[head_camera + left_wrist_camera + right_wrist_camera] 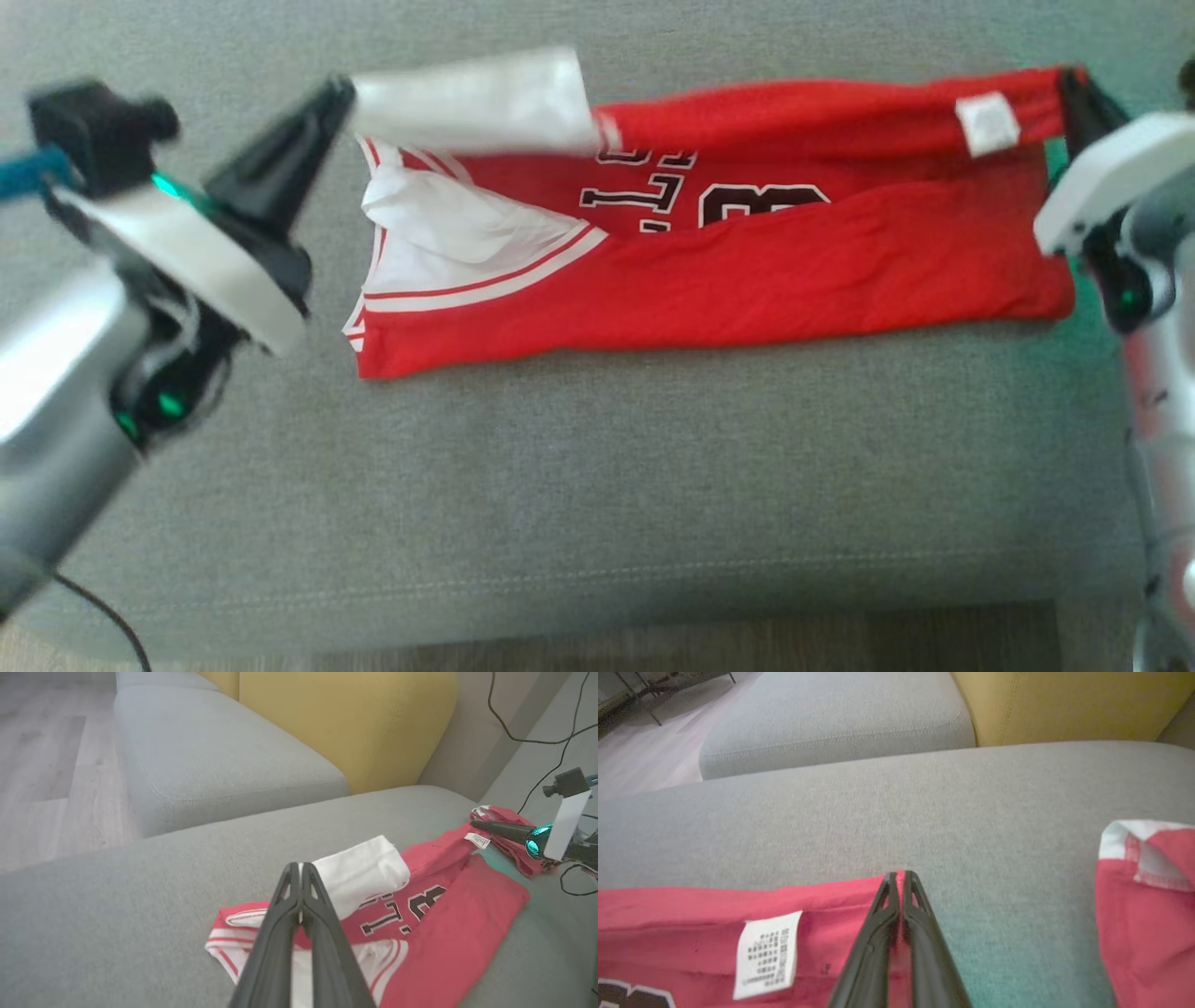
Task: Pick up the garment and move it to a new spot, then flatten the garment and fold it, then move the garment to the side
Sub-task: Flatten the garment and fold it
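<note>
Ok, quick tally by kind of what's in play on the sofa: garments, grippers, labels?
Garments: 1, the red and white jersey
Grippers: 2, left gripper and right gripper, both shut on the jersey
Labels: 1, a white label on the jersey
Total: 4

a grey fabric sofa seat (597,485) spans the head view, with a strip of wood floor (747,644) along the bottom edge. in the left wrist view, a second grey cushion (210,765) sits at upper centre beside a yellow backrest (345,723). pale planks lie at far left and black cables (514,730) hang at upper right.
</note>
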Tool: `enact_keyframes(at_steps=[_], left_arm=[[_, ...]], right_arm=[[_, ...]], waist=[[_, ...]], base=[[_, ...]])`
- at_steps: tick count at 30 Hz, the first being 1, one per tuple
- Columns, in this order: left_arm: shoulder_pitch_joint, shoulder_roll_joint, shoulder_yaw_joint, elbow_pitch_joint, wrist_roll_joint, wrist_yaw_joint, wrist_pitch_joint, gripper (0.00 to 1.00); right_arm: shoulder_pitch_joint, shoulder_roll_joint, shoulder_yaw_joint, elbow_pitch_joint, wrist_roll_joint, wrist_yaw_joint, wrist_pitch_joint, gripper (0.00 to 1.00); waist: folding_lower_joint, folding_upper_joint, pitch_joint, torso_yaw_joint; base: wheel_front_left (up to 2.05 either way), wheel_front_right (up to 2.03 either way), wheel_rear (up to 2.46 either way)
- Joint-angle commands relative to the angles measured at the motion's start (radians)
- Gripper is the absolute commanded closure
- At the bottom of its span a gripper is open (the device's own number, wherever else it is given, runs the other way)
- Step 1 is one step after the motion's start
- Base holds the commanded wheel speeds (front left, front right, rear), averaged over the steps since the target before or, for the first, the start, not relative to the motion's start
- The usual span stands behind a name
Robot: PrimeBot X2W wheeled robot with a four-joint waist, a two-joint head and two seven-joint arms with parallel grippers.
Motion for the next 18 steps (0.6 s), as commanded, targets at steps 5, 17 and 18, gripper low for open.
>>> enact_keyframes(at_steps=[5,17,18], left_arm=[[0.066,0.048,0.063,-0.067,0.016,0.036,-0.012,1.00],[0.262,-0.038,0.119,-0.065,0.056,0.089,-0.012,0.00],[0.281,-0.052,0.142,-0.067,0.060,0.097,-0.012,0.00]], right_arm=[[0.090,-0.012,0.003,-0.120,0.002,0.000,0.029,1.00],[0.234,0.048,-0.082,-0.236,-0.020,0.000,0.060,0.00],[0.246,0.057,-0.101,-0.245,-0.021,0.000,0.056,0.00]], waist=[[0.0000,0.0000,-0.001,0.003],[0.0000,0.0000,-0.034,-0.006],[0.0000,0.0000,-0.041,-0.006]], base=[[0.00,0.00,0.00],[0.00,0.00,0.00],[0.00,0.00,0.00]])
